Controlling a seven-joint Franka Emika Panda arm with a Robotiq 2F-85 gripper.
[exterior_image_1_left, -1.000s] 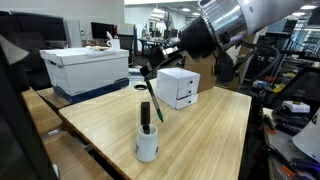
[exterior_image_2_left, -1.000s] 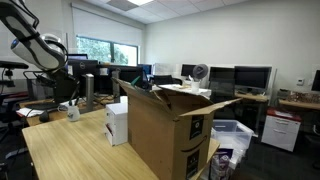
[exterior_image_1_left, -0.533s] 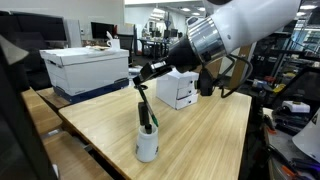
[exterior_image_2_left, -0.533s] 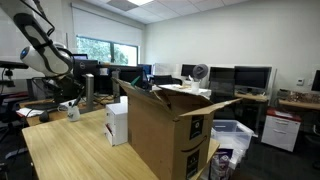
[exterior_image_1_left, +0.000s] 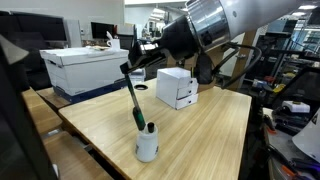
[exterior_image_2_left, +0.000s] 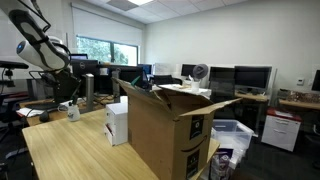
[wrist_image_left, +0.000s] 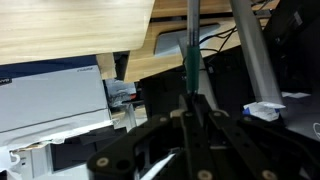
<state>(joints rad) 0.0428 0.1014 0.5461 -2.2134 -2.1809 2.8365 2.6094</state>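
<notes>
The gripper (exterior_image_1_left: 128, 66) is clenched around the upper end of a long pen (exterior_image_1_left: 133, 98). In the wrist view its fingers (wrist_image_left: 203, 115) close on the pen from both sides. The pen is tilted and its lower end is at the mouth of a white cup (exterior_image_1_left: 147, 148) on the wooden table (exterior_image_1_left: 205, 135); I cannot tell if it is inside. A black cap (exterior_image_1_left: 150, 127) shows in the cup. Behind stand a small white drawer box (exterior_image_1_left: 178, 88) and a white box with blue trim (exterior_image_1_left: 88, 68)
</notes>
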